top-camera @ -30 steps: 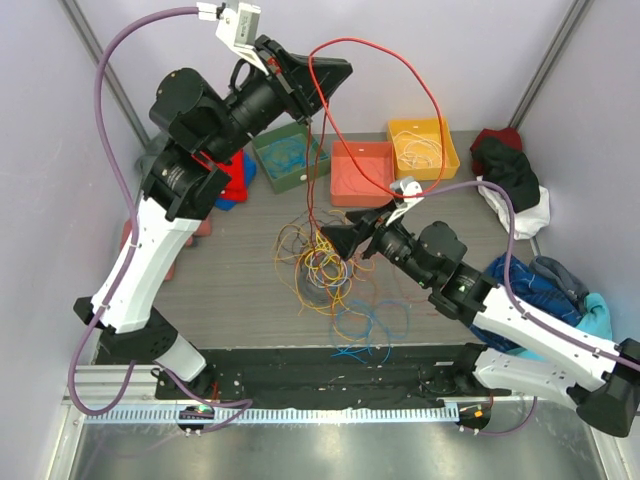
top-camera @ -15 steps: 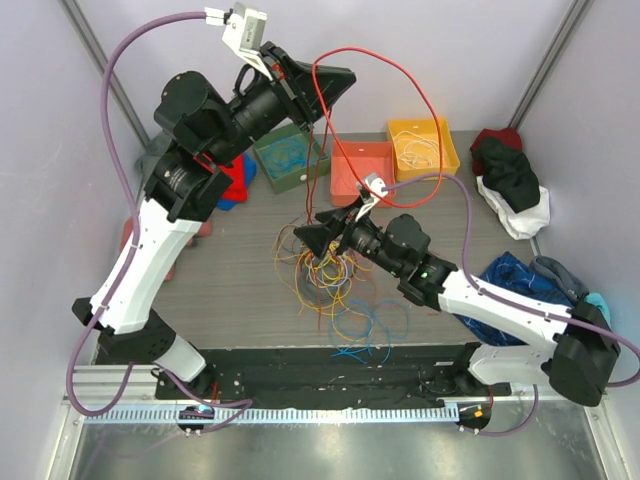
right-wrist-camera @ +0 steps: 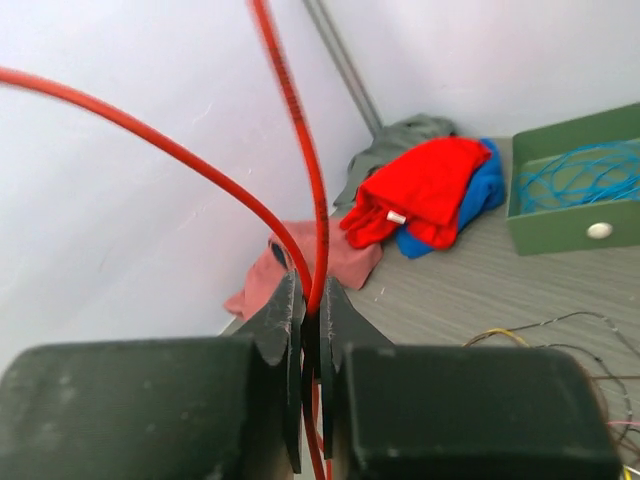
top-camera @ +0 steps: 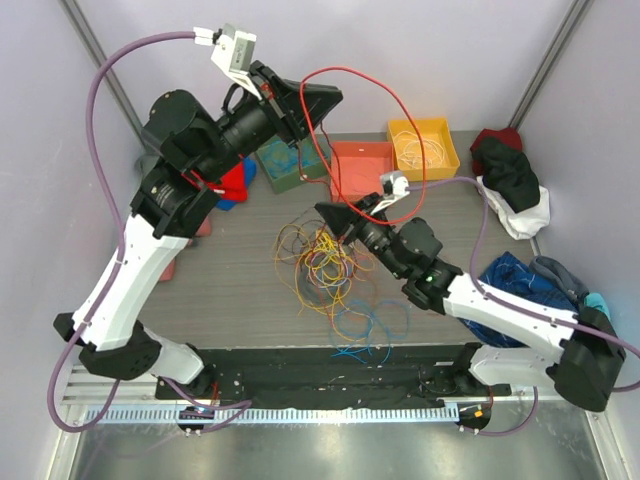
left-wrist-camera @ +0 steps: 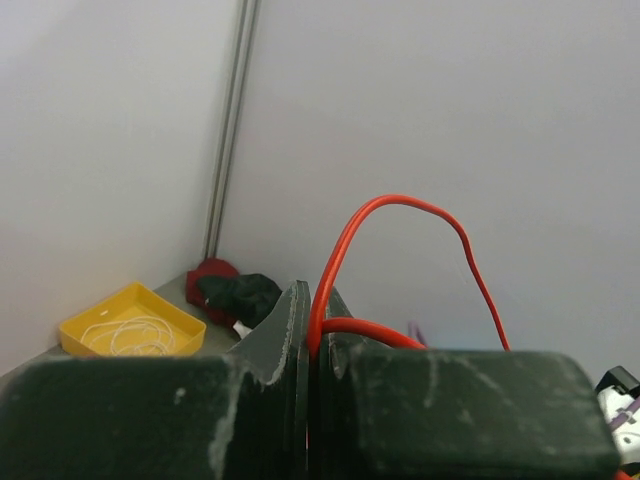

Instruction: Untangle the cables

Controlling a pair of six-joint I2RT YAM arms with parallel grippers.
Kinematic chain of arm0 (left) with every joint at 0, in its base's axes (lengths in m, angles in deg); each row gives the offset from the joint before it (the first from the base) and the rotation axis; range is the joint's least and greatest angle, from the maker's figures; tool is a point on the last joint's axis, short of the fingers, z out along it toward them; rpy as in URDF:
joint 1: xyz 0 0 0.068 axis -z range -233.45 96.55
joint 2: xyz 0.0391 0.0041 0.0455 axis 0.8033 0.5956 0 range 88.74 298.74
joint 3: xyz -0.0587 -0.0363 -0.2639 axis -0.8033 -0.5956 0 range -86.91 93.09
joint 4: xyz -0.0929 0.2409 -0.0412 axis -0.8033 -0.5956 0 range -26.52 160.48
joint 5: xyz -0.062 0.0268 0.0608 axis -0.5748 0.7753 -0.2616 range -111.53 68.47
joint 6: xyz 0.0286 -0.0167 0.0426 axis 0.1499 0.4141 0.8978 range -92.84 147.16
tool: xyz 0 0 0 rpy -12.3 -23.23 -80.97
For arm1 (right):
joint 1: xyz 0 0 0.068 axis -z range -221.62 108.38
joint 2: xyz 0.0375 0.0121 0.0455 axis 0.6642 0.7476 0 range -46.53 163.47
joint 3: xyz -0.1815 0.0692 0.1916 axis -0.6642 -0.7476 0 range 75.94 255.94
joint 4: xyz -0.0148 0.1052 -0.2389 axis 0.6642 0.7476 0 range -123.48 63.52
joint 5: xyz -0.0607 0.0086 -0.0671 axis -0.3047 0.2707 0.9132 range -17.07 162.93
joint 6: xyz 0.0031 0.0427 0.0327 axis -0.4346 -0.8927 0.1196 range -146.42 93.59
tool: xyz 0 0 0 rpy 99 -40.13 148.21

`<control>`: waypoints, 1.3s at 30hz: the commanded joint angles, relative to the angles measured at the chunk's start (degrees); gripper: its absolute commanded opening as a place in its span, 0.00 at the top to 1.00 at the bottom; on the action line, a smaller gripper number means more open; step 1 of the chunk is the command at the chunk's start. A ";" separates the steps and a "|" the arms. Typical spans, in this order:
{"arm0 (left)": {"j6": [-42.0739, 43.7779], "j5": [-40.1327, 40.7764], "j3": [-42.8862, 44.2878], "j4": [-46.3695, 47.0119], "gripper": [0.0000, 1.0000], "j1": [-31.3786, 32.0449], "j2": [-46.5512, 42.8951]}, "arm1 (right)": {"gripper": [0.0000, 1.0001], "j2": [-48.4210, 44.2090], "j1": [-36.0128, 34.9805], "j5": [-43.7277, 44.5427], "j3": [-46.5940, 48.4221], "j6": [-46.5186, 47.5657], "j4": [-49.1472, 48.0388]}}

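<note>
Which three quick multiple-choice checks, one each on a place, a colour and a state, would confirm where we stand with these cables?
1. Where does the tangled pile lie?
A) on the floor
B) on the table between the arms
C) in a drawer

2. What colour is the raised cable?
A) red
B) white
C) blue

3. How are the right fingers?
A) wide open
B) out of view
C) shut on the raised cable

Answers:
1 B: the top view shows the loops spread on the table's middle.
2 A: it shows red in both wrist views.
3 C: the right wrist view shows it pinched between them.
</note>
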 commanded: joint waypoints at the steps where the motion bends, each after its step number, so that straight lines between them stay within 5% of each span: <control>1: 4.20 3.62 -2.88 1.24 1.00 0.08 -4.59 | 0.99 -8.46 -0.04 7.21 4.50 0.97 4.15; 8: 7.99 8.72 -16.21 3.25 1.00 -0.01 -10.04 | 0.99 -9.01 0.14 16.79 23.77 7.20 32.79; 14: 7.03 8.20 -29.06 11.93 1.00 -0.01 -14.52 | 0.99 -7.43 0.05 20.40 33.62 8.71 43.36; 22: 3.78 2.14 -52.34 34.71 1.00 -0.01 -21.21 | 0.99 -8.92 0.14 17.15 32.84 5.46 46.80; 26: 1.58 -0.15 -53.95 36.40 1.00 0.08 -20.16 | 0.99 -8.66 0.05 17.32 32.83 5.89 47.77; 31: 3.59 4.49 -47.74 27.99 1.00 -0.01 -14.12 | 0.99 -4.28 1.10 20.40 35.99 8.18 51.97; 35: 4.48 8.72 -38.85 19.09 1.00 -0.10 -6.37 | 0.99 0.47 9.07 14.81 37.75 5.03 54.36; 39: 4.13 9.08 -35.49 19.77 1.00 -1.23 0.04 | 0.99 6.01 17.00 9.07 38.55 1.06 54.54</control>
